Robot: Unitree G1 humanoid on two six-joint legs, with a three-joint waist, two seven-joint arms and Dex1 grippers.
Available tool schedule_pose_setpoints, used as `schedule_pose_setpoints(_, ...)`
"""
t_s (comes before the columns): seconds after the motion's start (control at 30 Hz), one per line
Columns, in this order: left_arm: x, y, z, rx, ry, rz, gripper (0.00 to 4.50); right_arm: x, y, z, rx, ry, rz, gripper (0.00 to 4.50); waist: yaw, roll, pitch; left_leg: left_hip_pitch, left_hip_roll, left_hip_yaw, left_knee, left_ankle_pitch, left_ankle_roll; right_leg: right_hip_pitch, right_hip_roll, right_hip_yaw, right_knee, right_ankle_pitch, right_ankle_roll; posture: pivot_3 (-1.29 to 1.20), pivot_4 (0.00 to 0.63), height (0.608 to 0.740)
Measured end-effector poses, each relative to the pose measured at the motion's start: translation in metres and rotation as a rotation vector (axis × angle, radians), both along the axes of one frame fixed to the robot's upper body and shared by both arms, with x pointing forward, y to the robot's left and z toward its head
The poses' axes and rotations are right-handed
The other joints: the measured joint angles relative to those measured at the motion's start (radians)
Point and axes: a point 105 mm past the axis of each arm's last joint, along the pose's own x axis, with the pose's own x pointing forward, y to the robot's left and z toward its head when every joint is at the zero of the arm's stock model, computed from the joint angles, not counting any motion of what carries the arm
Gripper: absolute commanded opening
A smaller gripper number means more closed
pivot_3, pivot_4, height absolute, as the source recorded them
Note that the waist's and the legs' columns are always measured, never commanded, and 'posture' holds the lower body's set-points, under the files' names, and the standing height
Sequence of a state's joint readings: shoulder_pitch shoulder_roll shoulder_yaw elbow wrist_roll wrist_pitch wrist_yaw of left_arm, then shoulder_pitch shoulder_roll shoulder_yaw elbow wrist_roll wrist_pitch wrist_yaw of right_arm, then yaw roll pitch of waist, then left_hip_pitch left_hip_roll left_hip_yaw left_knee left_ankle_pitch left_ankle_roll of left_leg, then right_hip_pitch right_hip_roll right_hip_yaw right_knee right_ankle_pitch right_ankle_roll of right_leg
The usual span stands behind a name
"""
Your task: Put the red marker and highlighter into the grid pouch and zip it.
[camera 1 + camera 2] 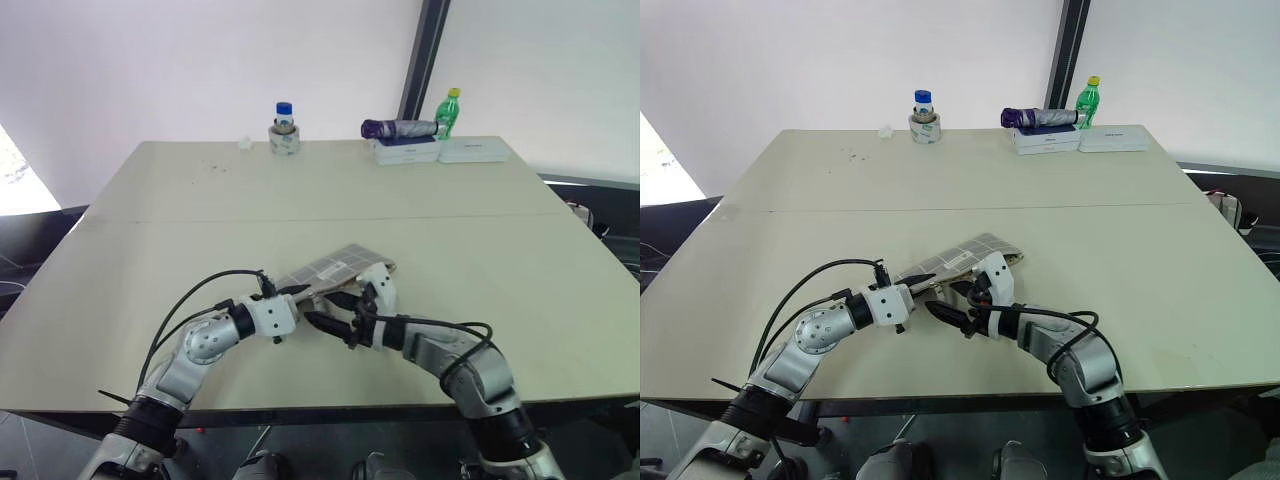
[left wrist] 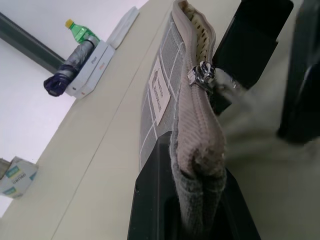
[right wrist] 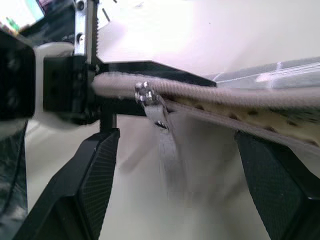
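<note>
Left end effector (image 1: 300, 312) clamps the grey grid-lined fabric pouch (image 1: 335, 268); right end effector (image 1: 335, 322) spread wide around its metal zipper pull (image 3: 159, 116).

Even, bright diffuse light; overexposed white patch at the head views' left edge. Pale beige table (image 1: 300, 200) carries only soft shadows. Right wrist view: metal zipper pull (image 3: 159, 112) motion-blurred, background washed out.

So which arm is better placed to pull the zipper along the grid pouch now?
Probably the right. The right gripper stands open with the zipper pull hanging between its fingers, while the left gripper is shut on the end of the grid pouch, anchoring it.
</note>
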State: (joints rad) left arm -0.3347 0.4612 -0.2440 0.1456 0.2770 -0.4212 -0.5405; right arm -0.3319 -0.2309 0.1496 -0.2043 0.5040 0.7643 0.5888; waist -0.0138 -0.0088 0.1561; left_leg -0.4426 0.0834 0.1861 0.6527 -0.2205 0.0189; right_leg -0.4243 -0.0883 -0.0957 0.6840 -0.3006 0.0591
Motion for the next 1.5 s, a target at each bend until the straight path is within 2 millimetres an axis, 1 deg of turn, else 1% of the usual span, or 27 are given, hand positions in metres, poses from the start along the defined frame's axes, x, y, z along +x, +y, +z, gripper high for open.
schedule_pose_setpoints(0.07,-0.001,0.000,-0.001,0.022,-0.009,-0.004,0.00,-0.001,0.006,0.001,0.017,0.013,0.018,3.80,-0.001,0.000,0.000,0.000,0.000,0.000,0.000,0.000,0.000,0.000,0.000,0.000,0.000,0.000,0.000,0.00,0.150,0.740)
schedule_pose_setpoints(0.13,-0.001,-0.001,-0.001,0.028,-0.011,-0.006,0.00,-0.001,0.009,0.000,0.012,0.017,0.032,3.28,0.000,0.000,0.000,0.000,0.000,0.000,0.000,0.000,0.000,0.000,0.000,0.000,0.000,0.000,0.000,0.00,0.150,0.740)
schedule_pose_setpoints(0.17,-0.001,-0.001,-0.002,0.030,-0.011,-0.007,0.00,-0.001,0.011,-0.001,0.019,0.023,0.036,2.90,-0.001,0.000,0.000,0.000,0.000,0.000,0.000,0.000,0.000,0.000,0.000,0.000,0.000,0.000,0.000,0.00,0.150,0.740)
schedule_pose_setpoints(0.23,-0.002,-0.001,-0.002,0.039,-0.015,-0.009,0.00,0.000,0.013,-0.003,0.028,0.037,0.036,1.91,-0.001,0.000,0.000,0.000,0.000,0.000,0.000,0.000,0.000,0.000,0.000,0.000,0.000,0.000,0.000,0.00,0.150,0.740)
schedule_pose_setpoints(0.27,-0.002,-0.001,-0.002,0.037,-0.018,-0.007,0.00,0.001,0.013,-0.004,0.027,0.041,0.035,1.33,-0.001,0.000,0.000,0.000,0.000,0.000,0.000,0.000,0.000,0.000,0.000,0.000,0.000,0.000,0.000,0.00,0.150,0.740)
schedule_pose_setpoints(0.33,-0.003,-0.001,-0.001,0.034,-0.024,-0.007,0.00,0.002,0.010,-0.005,0.018,0.041,0.028,0.35,-0.001,0.000,0.000,0.000,0.000,0.000,0.000,0.000,0.000,0.000,0.000,0.000,0.000,0.000,0.000,0.00,0.150,0.740)
schedule_pose_setpoints(0.37,-0.003,0.000,-0.001,0.035,-0.025,-0.005,0.00,0.002,0.009,-0.005,0.013,0.041,0.033,0.01,-0.001,0.000,0.000,0.000,0.000,0.000,0.000,0.000,0.000,0.000,0.000,0.000,0.000,0.000,0.000,0.00,0.150,0.740)
schedule_pose_setpoints(0.47,-0.003,-0.001,-0.002,0.043,-0.027,-0.007,0.00,0.002,0.004,-0.007,-0.012,0.031,0.040,0.01,-0.001,0.000,0.000,0.000,0.000,0.000,0.000,0.000,0.000,0.000,0.000,0.000,0.000,0.000,0.000,0.00,0.150,0.740)
schedule_pose_setpoints(0.53,-0.004,0.000,-0.002,0.047,-0.029,-0.010,0.00,0.003,-0.010,-0.009,-0.071,0.007,0.039,0.01,0.000,0.000,0.000,0.000,0.000,0.000,0.000,0.000,0.001,0.000,-0.001,0.000,0.000,0.000,0.000,0.00,0.150,0.740)
schedule_pose_setpoints(0.63,-0.006,0.003,-0.002,0.067,-0.039,-0.026,0.00,0.011,-0.045,-0.014,-0.201,-0.041,0.012,0.01,0.000,0.000,0.000,0.000,-0.001,0.000,0.000,-0.001,0.001,0.000,-0.001,0.000,-0.001,0.000,0.000,0.00,0.150,0.740)
schedule_pose_setpoints(0.77,-0.010,0.011,-0.003,0.093,-0.045,-0.055,0.00,0.024,-0.086,-0.020,-0.300,-0.048,-0.045,0.01,-0.003,0.000,0.000,0.000,0.000,0.001,-0.001,-0.001,0.001,0.000,-0.001,0.000,-0.001,0.000,0.000,0.00,0.150,0.740)
schedule_pose_setpoints(0.87,-0.011,0.021,-0.002,0.102,-0.041,-0.069,0.00,0.043,-0.129,-0.012,-0.368,-0.081,-0.152,0.01,-0.003,0.000,0.000,0.000,0.000,0.002,0.000,-0.001,0.001,0.000,-0.001,0.000,-0.001,0.000,0.000,0.00,0.150,0.740)
schedule_pose_setpoints(0.93,-0.011,0.021,0.000,0.089,-0.044,-0.083,0.00,0.049,-0.133,-0.005,-0.378,-0.134,-0.143,0.01,-0.004,0.000,0.000,0.000,0.000,0.002,-0.001,-0.001,0.001,0.000,-0.001,0.000,-0.002,0.000,0.000,0.00,0.150,0.740)
schedule_pose_setpoints(1.03,-0.007,0.023,0.002,0.066,-0.012,-0.087,0.00,0.051,-0.133,-0.007,-0.387,-0.165,-0.120,0.01,-0.002,0.000,0.000,0.000,0.000,0.002,-0.001,-0.001,0.001,0.000,-0.001,0.000,-0.002,0.000,0.000,0.00,0.150,0.740)
schedule_pose_setpoints(1.07,-0.006,0.024,0.001,0.043,0.024,-0.087,0.68,0.050,-0.132,-0.008,-0.370,-0.158,-0.112,0.69,-0.002,0.000,0.000,0.000,0.000,0.002,-0.001,-0.001,0.001,0.000,-0.001,0.000,-0.002,0.000,0.000,0.00,0.150,0.740)
schedule_pose_setpoints(1.1,-0.004,0.028,-0.001,0.019,0.057,-0.067,1.01,0.051,-0.134,-0.007,-0.351,-0.154,-0.121,1.02,-0.001,0.000,0.000,0.000,0.000,0.002,-0.001,-0.001,0.001,0.000,-0.001,0.000,-0.002,0.000,0.000,0.00,0.150,0.740)
schedule_pose_setpoints(1.13,0.001,0.038,-0.002,-0.007,0.088,-0.020,1.51,0.052,-0.138,-0.004,-0.333,-0.156,-0.139,1.52,-0.001,0.000,0.000,0.000,0.000,0.002,-0.001,0.000,0.001,0.000,-0.001,0.000,-0.001,0.000,0.000,0.00,0.150,0.740)
schedule_pose_setpoints(1.17,0.004,0.044,-0.003,-0.017,0.100,0.005,1.93,0.053,-0.140,-0.001,-0.321,-0.164,-0.147,1.96,-0.001,0.000,0.000,0.000,0.000,0.002,-0.001,0.000,0.001,0.000,0.000,0.000,-0.001,0.000,0.000,0.00,0.150,0.740)
schedule_pose_setpoints(1.2,0.006,0.049,-0.002,-0.023,0.103,0.027,2.50,0.054,-0.140,0.003,-0.310,-0.183,-0.156,2.57,-0.001,0.000,0.000,0.000,0.000,0.002,-0.001,0.000,0.001,0.000,0.000,0.000,-0.001,0.000,0.000,0.00,0.150,0.740)
schedule_pose_setpoints(1.23,0.007,0.051,0.000,-0.034,0.101,0.035,2.97,0.055,-0.138,0.004,-0.299,-0.198,-0.160,3.01,-0.001,0.000,0.000,0.000,0.000,0.002,-0.001,0.000,0.001,0.000,0.000,0.000,-0.001,0.000,0.000,0.00,0.150,0.740)
schedule_pose_setpoints(1.3,0.005,0.055,0.005,-0.096,0.117,0.050,4.00,0.058,-0.130,0.008,-0.288,-0.250,-0.165,4.19,-0.003,0.000,0.000,0.000,0.000,0.002,-0.001,0.000,0.000,0.000,-0.001,0.000,-0.001,0.000,0.000,0.00,0.150,0.740)
schedule_pose_setpoints(1.33,0.003,0.058,0.005,-0.115,0.132,0.054,4.00,0.058,-0.130,0.009,-0.295,-0.264,-0.167,4.44,-0.003,0.001,0.000,0.000,0.000,0.002,-0.001,0.000,-0.001,0.000,-0.001,0.000,-0.001,0.000,0.000,0.00,0.150,0.740)
schedule_pose_setpoints(1.43,-0.009,0.072,-0.002,-0.178,0.215,0.084,4.00,0.055,-0.134,0.012,-0.310,-0.287,-0.141,4.44,-0.004,0.001,0.000,0.000,0.000,0.002,-0.001,0.003,-0.004,0.000,-0.001,0.000,-0.002,0.000,0.001,0.00,0.150,0.740)
schedule_pose_setpoints(1.5,-0.016,0.086,-0.005,-0.191,0.236,0.126,4.00,0.047,-0.144,0.007,-0.348,-0.277,-0.111,4.44,-0.002,0.000,0.000,0.000,0.000,0.002,-0.001,0.003,-0.005,0.000,-0.001,0.000,-0.002,0.000,0.001,0.00,0.150,0.740)
